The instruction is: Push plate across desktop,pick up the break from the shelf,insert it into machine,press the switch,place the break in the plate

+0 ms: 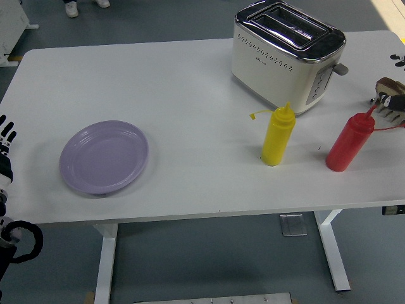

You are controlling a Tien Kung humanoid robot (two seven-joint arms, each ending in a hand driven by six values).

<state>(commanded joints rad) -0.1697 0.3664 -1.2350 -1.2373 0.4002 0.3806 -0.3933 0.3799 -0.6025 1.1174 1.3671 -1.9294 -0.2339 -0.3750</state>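
Observation:
A purple plate (104, 157) lies on the white table (190, 88) at the left, near the front edge. A cream and chrome toaster (286, 56) with two top slots stands at the back right, with its lever on the right end. A brown slice of bread (387, 87) is at my right hand (391, 114) at the right edge, partly cut off. My left hand (6, 142) is at the left edge beside the table, with fingers spread and empty, well left of the plate. Black parts of my right hand (397, 100) show at the bread; its grip is unclear.
A yellow squeeze bottle (278, 135) and a red squeeze bottle (349, 142) stand in front of the toaster, the red one right beside my right hand. A person's shoes (85, 6) show on the floor at the top left.

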